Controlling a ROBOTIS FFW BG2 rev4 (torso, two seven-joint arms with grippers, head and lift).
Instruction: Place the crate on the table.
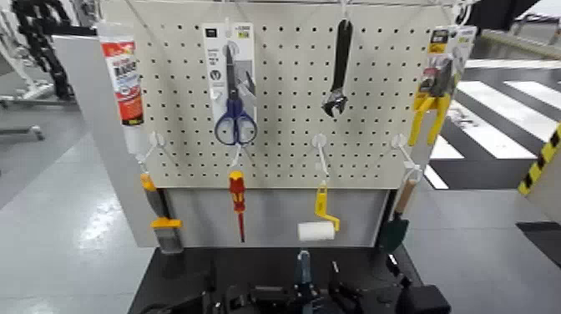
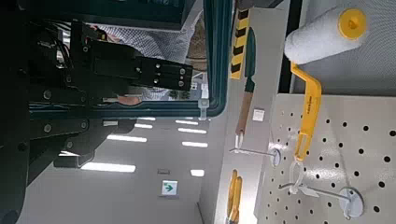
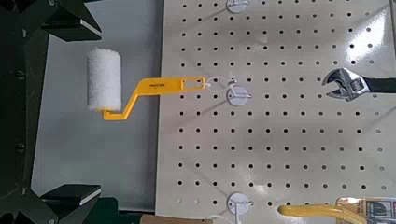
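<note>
In the head view only the slim blue centre handle of the crate shows, upright at the bottom edge. The black table stands below the pegboard. The crate's body is cut off by the frame, so I cannot tell whether it rests on the table. My left gripper and right gripper sit low on either side of the handle. A dark teal crate rim crosses the left wrist view. In the right wrist view my fingers stand wide apart with nothing between them.
A beige pegboard stands right behind the table, hung with scissors, a wrench, a red screwdriver, a yellow paint roller, pliers and a sealant tube. Grey floor lies on both sides.
</note>
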